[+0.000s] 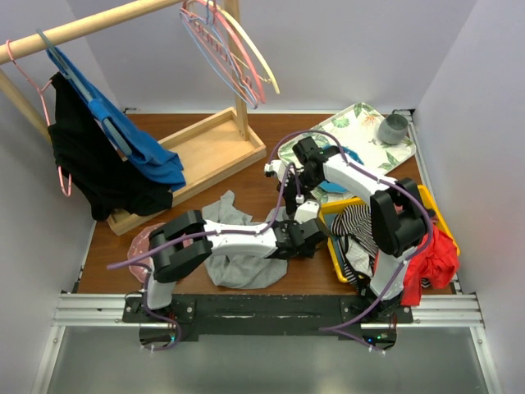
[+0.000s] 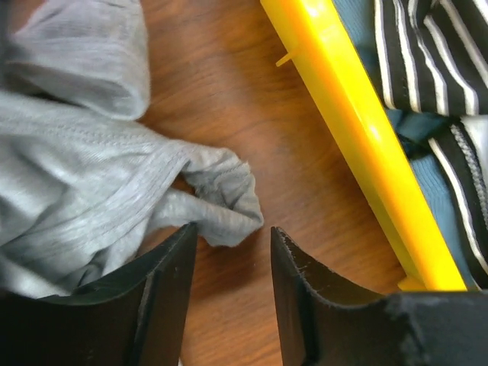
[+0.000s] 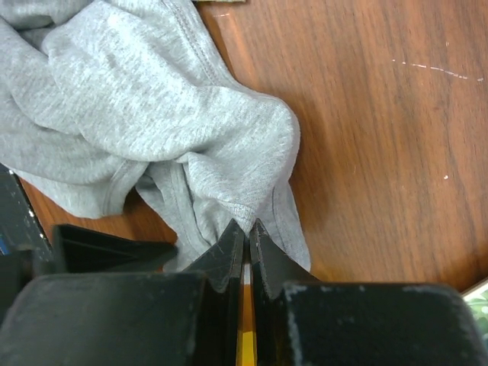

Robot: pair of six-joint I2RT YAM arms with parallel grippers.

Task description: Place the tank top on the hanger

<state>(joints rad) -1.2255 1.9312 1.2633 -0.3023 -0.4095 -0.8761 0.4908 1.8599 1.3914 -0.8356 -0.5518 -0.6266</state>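
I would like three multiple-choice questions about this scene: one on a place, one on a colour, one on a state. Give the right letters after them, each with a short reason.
1. Where does the tank top lie?
A) on the table
B) inside the bin
C) over the rail

2. What colour is the bin that holds the striped garment?
A) green
B) yellow
C) white

3. In what state is the right end effector?
A) wide open
B) shut on the tank top
C) out of view

Answers: 1 A, it is bunched on the wooden table. 2 B, its rim is bright yellow. 3 B, its fingers pinch a grey fold.
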